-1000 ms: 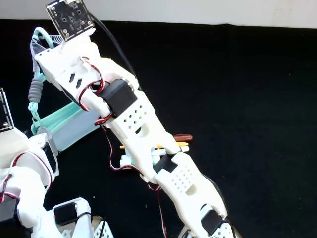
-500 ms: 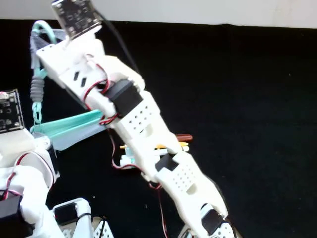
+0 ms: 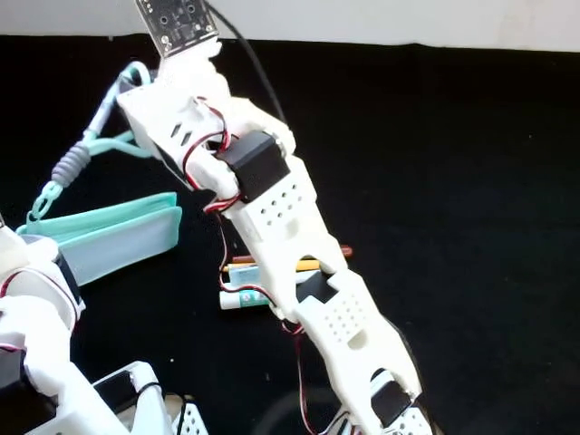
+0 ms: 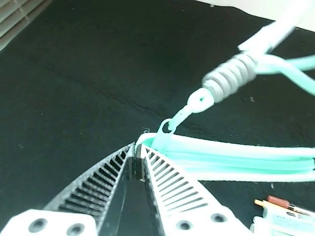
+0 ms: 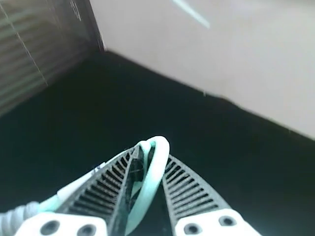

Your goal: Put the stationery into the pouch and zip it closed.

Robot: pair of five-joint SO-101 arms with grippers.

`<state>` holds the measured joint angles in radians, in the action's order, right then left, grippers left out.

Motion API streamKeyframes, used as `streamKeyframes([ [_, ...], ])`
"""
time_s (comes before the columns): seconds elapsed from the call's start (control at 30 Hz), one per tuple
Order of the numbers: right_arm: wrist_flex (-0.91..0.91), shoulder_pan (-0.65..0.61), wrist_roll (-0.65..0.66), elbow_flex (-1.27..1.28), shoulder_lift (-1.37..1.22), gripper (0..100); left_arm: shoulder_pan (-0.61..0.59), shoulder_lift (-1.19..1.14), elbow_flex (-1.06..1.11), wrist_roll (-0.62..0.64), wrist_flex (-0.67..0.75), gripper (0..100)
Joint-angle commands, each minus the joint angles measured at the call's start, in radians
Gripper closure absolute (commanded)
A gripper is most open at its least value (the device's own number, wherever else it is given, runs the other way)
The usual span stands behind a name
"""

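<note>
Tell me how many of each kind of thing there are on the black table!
Robot arms: 2
Pouch: 1
Strap with a grey coil: 1
Stationery pieces: at least 3, an arm hides part of the pile
Total: at least 7

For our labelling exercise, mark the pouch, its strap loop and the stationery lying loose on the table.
pouch (image 3: 118,243), high view, on its pale side panel.
strap loop (image 5: 163,152), right wrist view, on the mint cord's bend between the gripper fingers.
stationery (image 3: 240,298), high view, on the white barrel.
</note>
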<state>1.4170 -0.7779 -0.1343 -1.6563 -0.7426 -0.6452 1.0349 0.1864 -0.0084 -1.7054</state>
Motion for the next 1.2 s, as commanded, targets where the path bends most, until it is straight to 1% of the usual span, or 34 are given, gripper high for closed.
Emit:
streamKeyframes([
  [0.0,0.081,0.027,0.000,-0.113,0.058,99.3,-0.028,0.004,-0.033,-0.012,0.028,99],
  [0.2,0.268,0.036,0.000,-0.111,0.077,99.3,-0.090,0.004,-0.030,-0.008,0.084,99],
  [0.33,0.338,0.059,0.000,-0.111,0.111,99.3,-0.117,0.004,0.056,-0.011,0.117,99],
  [0.5,0.343,0.151,0.000,-0.110,0.173,99.3,-0.131,0.012,0.206,-0.011,0.206,99],
  [0.73,0.344,0.285,0.000,-0.110,0.203,99.3,-0.131,0.008,0.232,-0.011,0.236,99],
  [1.03,0.344,0.298,-0.002,-0.110,0.202,99.3,-0.131,0.012,0.231,-0.011,0.236,99],
  [1.17,0.344,0.294,-0.005,-0.110,0.205,97.7,-0.131,0.012,0.232,-0.011,0.236,99],
])
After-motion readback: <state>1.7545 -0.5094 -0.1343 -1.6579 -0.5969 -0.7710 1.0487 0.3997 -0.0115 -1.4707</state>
